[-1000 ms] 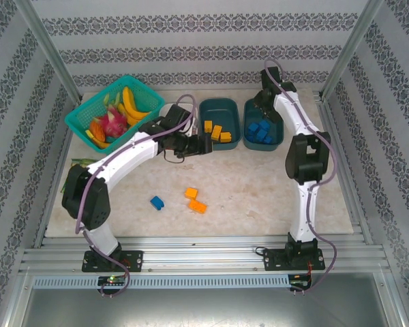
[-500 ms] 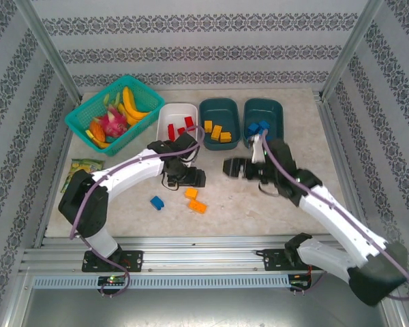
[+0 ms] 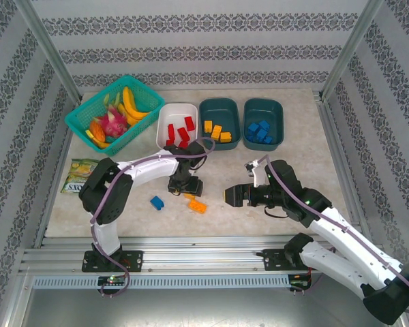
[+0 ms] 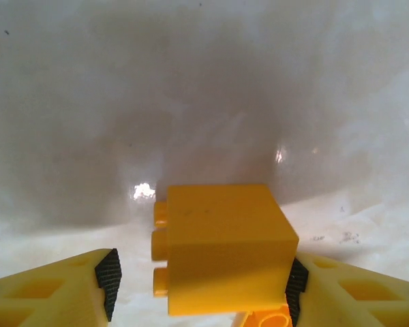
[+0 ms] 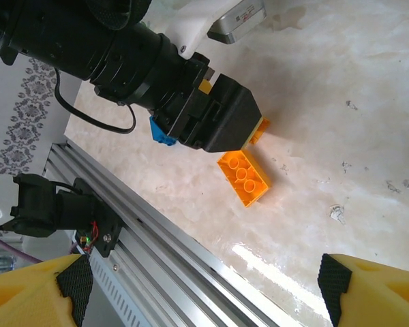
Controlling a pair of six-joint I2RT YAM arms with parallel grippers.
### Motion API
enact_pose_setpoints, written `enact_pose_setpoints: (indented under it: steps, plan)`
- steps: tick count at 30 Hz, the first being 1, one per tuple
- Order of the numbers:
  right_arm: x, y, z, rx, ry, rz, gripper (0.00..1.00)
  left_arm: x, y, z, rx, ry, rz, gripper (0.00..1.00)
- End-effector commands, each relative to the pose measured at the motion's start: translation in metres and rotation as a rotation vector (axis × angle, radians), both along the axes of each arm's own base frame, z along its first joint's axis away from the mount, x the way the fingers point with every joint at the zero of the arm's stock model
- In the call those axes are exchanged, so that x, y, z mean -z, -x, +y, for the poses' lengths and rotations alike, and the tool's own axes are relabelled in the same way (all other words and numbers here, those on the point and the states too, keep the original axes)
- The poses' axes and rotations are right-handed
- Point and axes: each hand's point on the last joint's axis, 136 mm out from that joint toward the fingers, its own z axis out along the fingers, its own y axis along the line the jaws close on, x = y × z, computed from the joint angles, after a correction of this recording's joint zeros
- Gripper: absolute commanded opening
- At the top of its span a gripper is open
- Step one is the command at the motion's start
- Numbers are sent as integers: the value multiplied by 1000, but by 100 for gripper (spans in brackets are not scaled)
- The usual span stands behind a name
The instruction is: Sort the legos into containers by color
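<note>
- Table top ahead of the left gripper: pale stone-look surface, smooth, glossy, with bright glare spots.
- Orange-yellow brick between its fingers: moulded plastic, smooth, low sheen.
- Those fingers: yellow plastic, matt; pads black, finely ribbed, rubber-like.
- Second orange brick just beside that gripper: glossy plastic, studded top.
- Left gripper's housing: black, matt.
- Rail ahead of the right gripper: ridged bare metal, dull silver.

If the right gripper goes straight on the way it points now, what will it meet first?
Probably the long orange plastic brick lying beside the left gripper; the depth is unclear.
</note>
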Motion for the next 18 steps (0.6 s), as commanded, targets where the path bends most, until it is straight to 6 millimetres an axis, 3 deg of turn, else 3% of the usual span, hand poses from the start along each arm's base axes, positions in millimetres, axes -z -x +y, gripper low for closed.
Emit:
enact_pose_setpoints:
  steps: [1,7,10,14,18]
  plan:
    - [1,5,3,-35,0,-4,88,0,2,-4,57,-27,-1,62]
    - [5,2,6,-40,9,5,87,-1,1,-10,67,-10,-12,46]
    - [3,-3,8,-41,12,-2,86,-10,-5,-12,59,-5,-35,43]
    - [-16,-22,10,-1,23,-62,85,-46,-27,-25,46,37,-114,42]
    - [-45,-63,-2,149,34,-135,83,-89,-67,-51,7,142,-195,42]
